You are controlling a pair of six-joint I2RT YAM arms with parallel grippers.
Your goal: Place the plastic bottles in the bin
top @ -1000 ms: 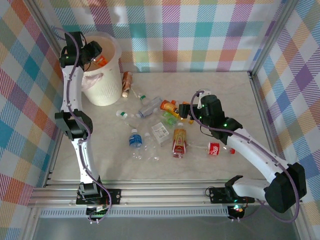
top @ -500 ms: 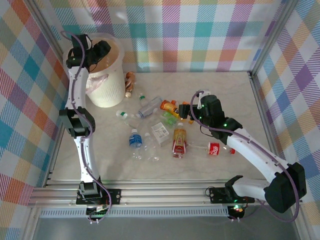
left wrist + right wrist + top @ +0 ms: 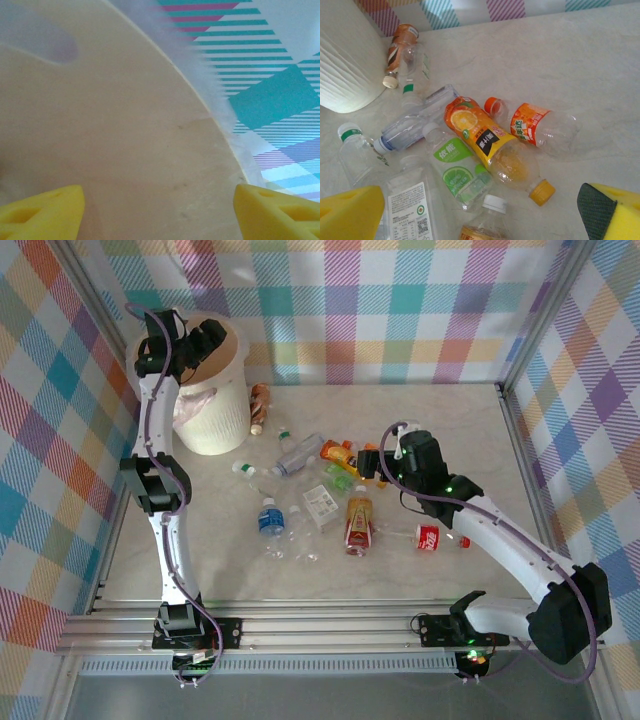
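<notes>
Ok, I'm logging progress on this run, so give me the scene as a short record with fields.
left gripper: open, empty, over the bin
right gripper: open, empty, over the plastic bottles
plastic bottles: many lying loose mid-table
closest to bin: brown-label bottle, on the table beside it

green-label bottle (image 3: 451, 165) reads, it seems, 依能; the rest too blurred.
</notes>
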